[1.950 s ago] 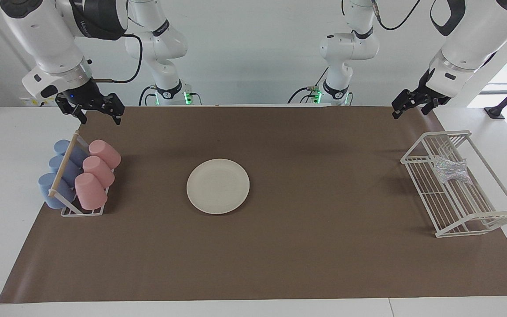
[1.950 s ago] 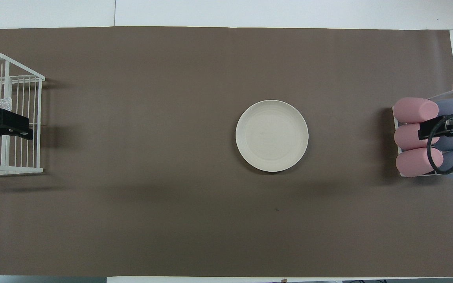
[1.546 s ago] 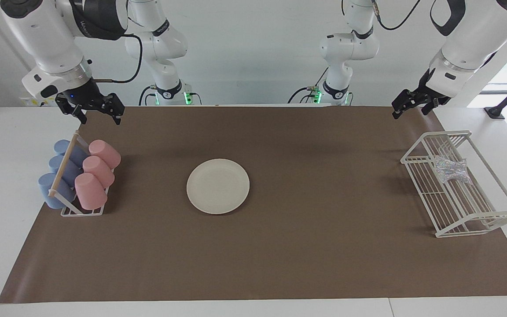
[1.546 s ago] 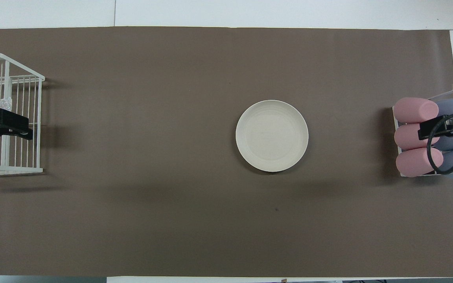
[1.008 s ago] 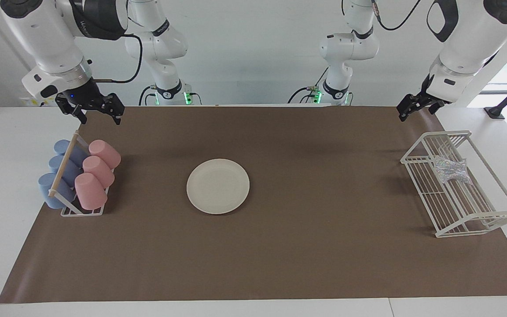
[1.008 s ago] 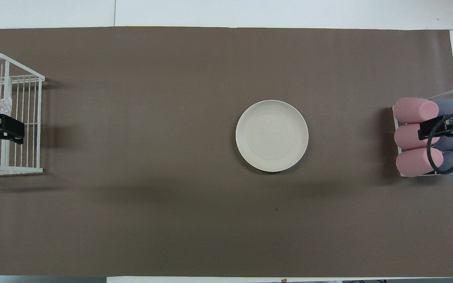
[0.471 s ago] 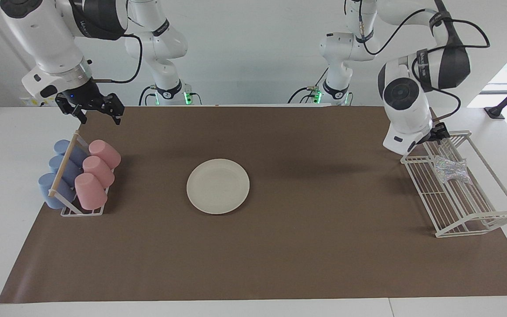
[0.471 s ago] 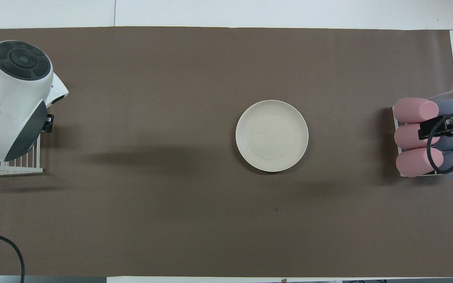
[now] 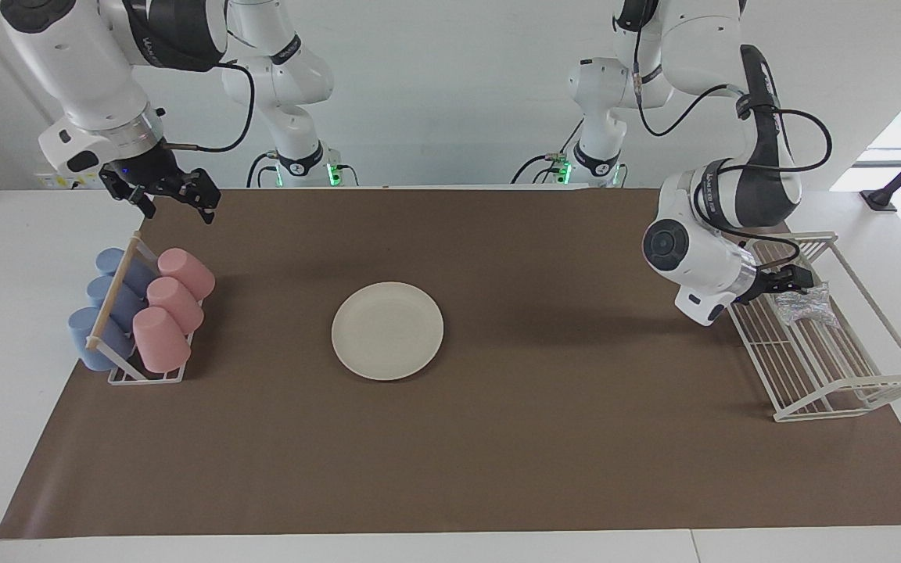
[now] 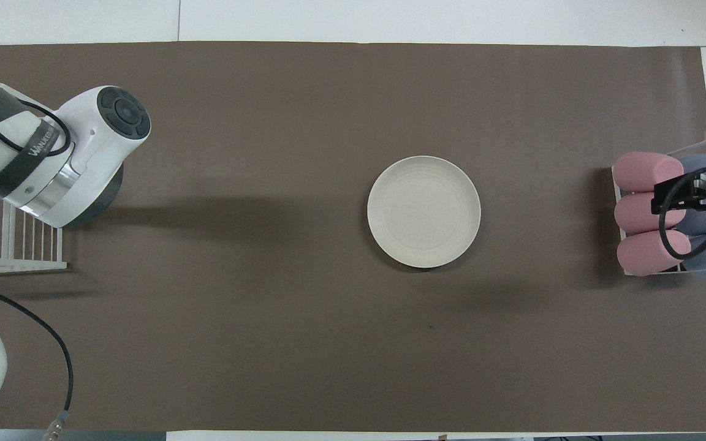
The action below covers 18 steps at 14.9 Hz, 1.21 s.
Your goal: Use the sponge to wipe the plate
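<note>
We are reaching our left gripper [image 9: 795, 279], finger spread indiscernible, into the rack [image 9: 873, 383] where the sponge [image 9: 804, 306] lies

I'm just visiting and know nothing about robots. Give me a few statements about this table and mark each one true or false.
1. The sponge lies in the wire rack. True.
2. The plate sits in the rack. False: it lies flat on the brown mat, between the rack and the cups.
3. The left gripper reaches into the rack, right at the sponge. True.
4. The right gripper holds a pink cup. False: it hangs empty and open above the mat, near the cup holder.
5. The sponge is on the plate. False: the plate is bare.
</note>
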Each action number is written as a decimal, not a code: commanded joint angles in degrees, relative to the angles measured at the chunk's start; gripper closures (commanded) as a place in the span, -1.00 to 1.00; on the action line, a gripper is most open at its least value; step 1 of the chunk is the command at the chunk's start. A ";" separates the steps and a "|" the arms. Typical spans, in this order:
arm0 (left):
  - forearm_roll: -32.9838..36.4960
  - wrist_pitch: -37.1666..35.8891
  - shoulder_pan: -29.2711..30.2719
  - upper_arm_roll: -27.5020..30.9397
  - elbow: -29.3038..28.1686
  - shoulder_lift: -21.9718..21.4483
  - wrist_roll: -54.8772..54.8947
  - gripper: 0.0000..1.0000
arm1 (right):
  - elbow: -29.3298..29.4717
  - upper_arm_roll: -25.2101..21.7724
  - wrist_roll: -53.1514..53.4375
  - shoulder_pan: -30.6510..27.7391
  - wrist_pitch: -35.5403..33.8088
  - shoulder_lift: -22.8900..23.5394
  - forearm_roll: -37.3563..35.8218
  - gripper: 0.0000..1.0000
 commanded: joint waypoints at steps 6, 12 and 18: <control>1.07 0.52 1.10 0.46 0.99 0.37 -0.20 0.00 | -1.70 0.78 31.64 0.04 0.43 -1.31 1.74 -1.00; 0.89 0.43 1.10 0.55 1.08 0.37 -1.95 1.00 | -1.61 0.87 43.74 0.31 -1.59 -1.49 3.86 -1.00; -3.73 -3.94 0.92 0.20 6.77 -0.25 -1.25 1.00 | -1.79 0.96 51.08 0.39 -1.68 -1.58 4.22 -1.00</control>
